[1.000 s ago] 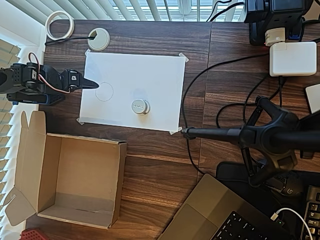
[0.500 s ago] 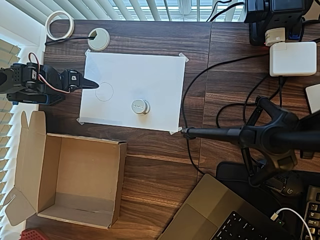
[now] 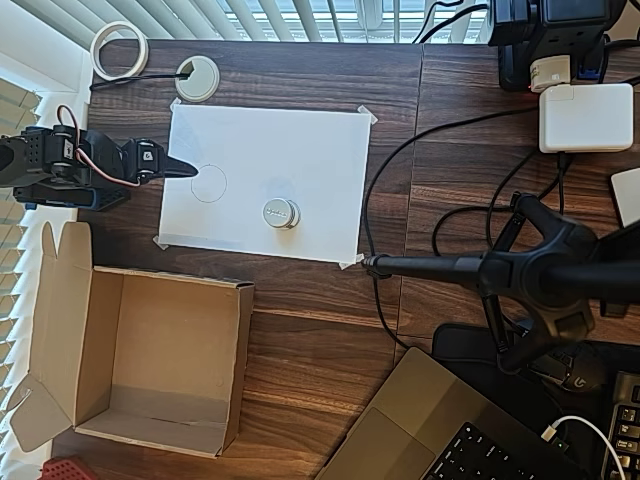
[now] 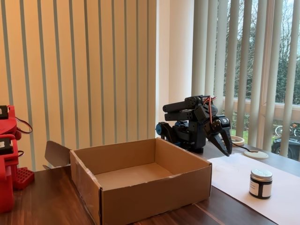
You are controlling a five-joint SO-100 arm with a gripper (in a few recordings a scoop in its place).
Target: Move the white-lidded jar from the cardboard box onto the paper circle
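Jar (image 3: 280, 213) sits on the paper, right of your claw (image 3: 186, 168), past the circle (image 3: 208, 184). Claw clenched, empty; box (image 3: 140, 360) empty.

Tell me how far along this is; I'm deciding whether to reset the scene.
Done: the small white-lidded jar is out of the empty brown cardboard box and stands on the white paper sheet. In hand: nothing; the black gripper hovers shut at the sheet's left edge, holding nothing. Left, possibly: the jar stands right of the small pencil-outlined paper circle, not on it; whether another circle lies under it is hidden.
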